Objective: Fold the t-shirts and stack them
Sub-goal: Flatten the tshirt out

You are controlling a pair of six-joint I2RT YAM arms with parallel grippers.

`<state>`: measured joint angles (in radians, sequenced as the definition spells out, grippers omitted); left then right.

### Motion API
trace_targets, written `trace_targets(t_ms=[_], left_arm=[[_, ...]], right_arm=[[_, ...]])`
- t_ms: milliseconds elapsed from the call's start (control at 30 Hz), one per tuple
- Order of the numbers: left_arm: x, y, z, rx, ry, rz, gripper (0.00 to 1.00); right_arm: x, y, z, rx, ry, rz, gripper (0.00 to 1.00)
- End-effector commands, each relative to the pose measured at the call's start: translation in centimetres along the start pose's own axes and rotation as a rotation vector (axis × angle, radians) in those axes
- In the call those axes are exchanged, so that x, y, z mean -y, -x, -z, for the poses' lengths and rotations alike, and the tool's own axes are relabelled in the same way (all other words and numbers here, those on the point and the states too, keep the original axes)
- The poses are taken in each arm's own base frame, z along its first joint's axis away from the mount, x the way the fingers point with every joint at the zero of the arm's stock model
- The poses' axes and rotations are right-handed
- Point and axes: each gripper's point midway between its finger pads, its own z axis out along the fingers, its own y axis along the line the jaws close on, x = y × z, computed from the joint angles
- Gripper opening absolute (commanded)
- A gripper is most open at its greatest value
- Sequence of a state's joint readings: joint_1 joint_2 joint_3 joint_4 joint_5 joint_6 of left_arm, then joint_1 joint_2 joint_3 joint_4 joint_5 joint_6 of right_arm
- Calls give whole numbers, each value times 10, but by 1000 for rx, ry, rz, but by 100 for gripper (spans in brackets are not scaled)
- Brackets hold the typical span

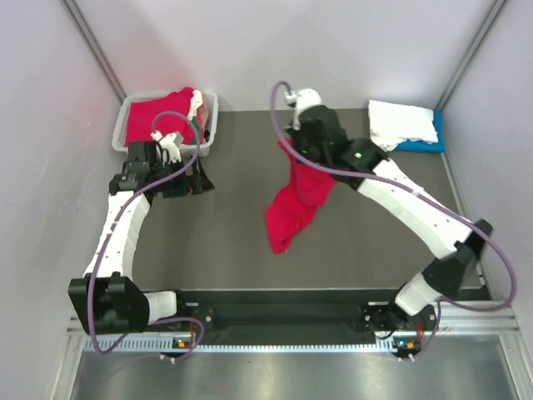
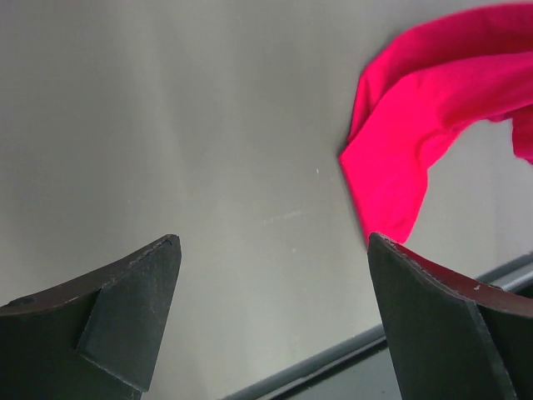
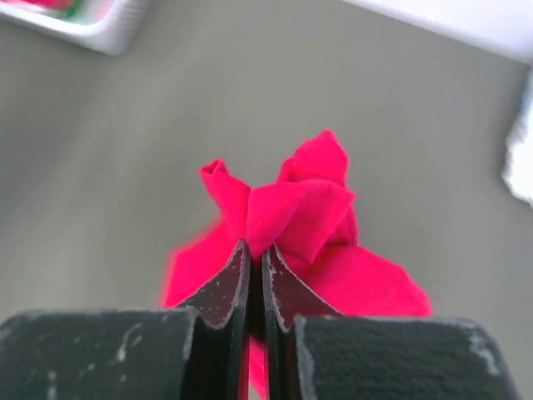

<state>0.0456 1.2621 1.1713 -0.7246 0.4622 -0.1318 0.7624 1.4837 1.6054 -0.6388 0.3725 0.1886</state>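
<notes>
The right arm stretches forward, and the right gripper (image 1: 290, 143) is pinched tight on a bunched red t-shirt (image 1: 296, 200) that dangles to the right of the tub (image 1: 210, 125). The left gripper (image 1: 196, 180) is just in front of the tub, with its jaws spread wide and nothing between them.

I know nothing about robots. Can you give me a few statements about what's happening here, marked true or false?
1. The right arm's fingers are pinched shut on a red t-shirt. True.
2. The left arm's fingers grip a shirt too. False: they stand wide open with nothing between them.
3. A white shirt lies on a blue shirt at the far right corner. True.
4. The plastic tub is empty. False: red cloth fills it.
5. The held red t-shirt is folded flat. False: it hangs bunched, its lower end on the table.
</notes>
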Motion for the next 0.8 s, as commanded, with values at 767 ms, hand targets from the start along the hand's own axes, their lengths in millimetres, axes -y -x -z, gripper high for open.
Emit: trace_targets(t_ms=[767], left_arm=[[7,7,15,111,-86,46,98]], right_arm=[[-104,200,61,467,271,77,0]])
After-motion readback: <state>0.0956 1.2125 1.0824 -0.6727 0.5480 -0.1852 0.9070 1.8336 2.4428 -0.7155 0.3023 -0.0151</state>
